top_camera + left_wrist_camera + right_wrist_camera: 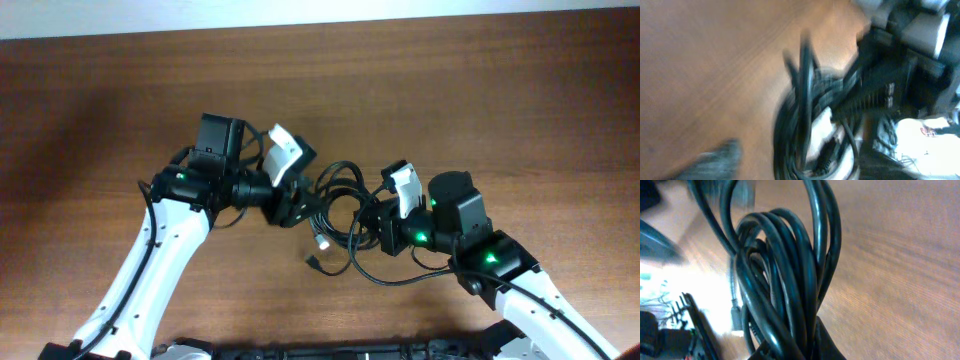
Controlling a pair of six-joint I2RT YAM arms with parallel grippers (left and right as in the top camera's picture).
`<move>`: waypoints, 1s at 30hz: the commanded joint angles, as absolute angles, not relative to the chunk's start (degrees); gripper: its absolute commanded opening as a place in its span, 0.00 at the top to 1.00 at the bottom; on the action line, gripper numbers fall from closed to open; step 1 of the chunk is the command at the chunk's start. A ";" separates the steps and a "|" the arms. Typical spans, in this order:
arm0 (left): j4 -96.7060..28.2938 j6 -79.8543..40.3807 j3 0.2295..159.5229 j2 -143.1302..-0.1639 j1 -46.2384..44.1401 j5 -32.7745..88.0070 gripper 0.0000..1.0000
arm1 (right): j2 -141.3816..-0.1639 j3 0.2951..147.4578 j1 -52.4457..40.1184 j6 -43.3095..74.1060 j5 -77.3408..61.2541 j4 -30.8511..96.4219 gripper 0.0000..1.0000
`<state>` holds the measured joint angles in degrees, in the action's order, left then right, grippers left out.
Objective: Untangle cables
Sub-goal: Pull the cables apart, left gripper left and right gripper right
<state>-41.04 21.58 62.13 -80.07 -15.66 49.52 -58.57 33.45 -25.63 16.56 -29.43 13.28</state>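
The cables (pixel 340 205) are a tangled bunch of thin black loops held above the wooden table between my two grippers. Two plug ends (pixel 320 243) trail toward the front. My left gripper (pixel 290 207) is at the left edge of the tangle. In the blurred left wrist view its fingers (pixel 800 167) are spread wide, with the cable bundle (pixel 805 110) between them. My right gripper (pixel 375 228) is at the right side of the tangle. In the right wrist view its fingers (pixel 800 350) are closed on several cable loops (pixel 785 265), which are lifted off the wood.
The brown wooden table (pixel 500 100) stretches all round. One cable loop (pixel 395 278) runs toward the front, beside the right arm. A metal-tipped plug (pixel 735 312) hangs behind the held loops. The arm bases stand at the front edge.
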 commanded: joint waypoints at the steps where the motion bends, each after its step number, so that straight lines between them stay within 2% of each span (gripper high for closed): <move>1: -34.02 14.17 63.05 -78.74 -15.49 50.59 0.10 | -58.65 34.09 -25.41 16.51 -28.99 16.69 0.96; 3: -32.93 14.17 63.05 -78.74 -15.49 50.57 0.10 | -58.65 34.09 -25.41 16.51 -31.35 16.51 0.96; 5: -33.17 14.17 63.05 -78.85 -15.88 49.39 0.20 | -58.65 34.09 -25.43 16.51 -34.04 16.53 0.96; 7: -33.41 14.17 62.98 -79.13 -17.80 43.24 0.33 | -58.65 34.09 -25.43 16.53 -38.26 16.53 0.96; 10: -33.47 14.15 62.94 -80.58 -20.86 40.64 0.37 | -58.65 34.09 -25.43 17.04 -41.06 16.51 0.96; 11: -33.47 14.15 62.94 -81.73 -22.22 40.53 0.43 | -58.65 34.09 -25.43 16.99 -41.85 16.51 0.96; 13: -33.69 14.13 62.94 -84.20 -23.53 38.37 0.56 | -58.63 34.09 -25.43 17.02 -41.85 16.51 0.96; 14: -34.46 14.11 62.94 -86.13 -23.94 35.66 0.69 | -58.63 34.09 -25.43 17.67 -41.85 16.51 0.96; 15: -35.35 14.11 62.94 -87.57 -23.97 34.22 0.95 | -58.63 34.09 -25.43 18.72 -41.82 16.49 0.96; 16: -35.73 12.62 62.94 -88.53 -23.83 32.88 1.00 | -58.65 34.09 -25.43 18.94 -41.82 16.51 0.96; 19: -35.38 3.25 63.18 -88.60 -22.02 26.55 1.00 | -58.65 34.09 -25.43 18.94 -41.82 16.73 0.96; 26: -35.18 -21.12 65.43 -84.55 -13.15 26.06 1.00 | -58.65 34.09 -25.41 18.90 -41.30 19.79 0.96; 30: -35.20 -24.88 65.43 -82.98 -12.95 26.06 1.00 | -58.57 34.09 -23.79 20.45 -36.86 24.23 0.96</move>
<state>-36.25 -21.37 62.92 -85.06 -15.03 30.79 -59.18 34.46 -25.54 19.42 -37.74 20.64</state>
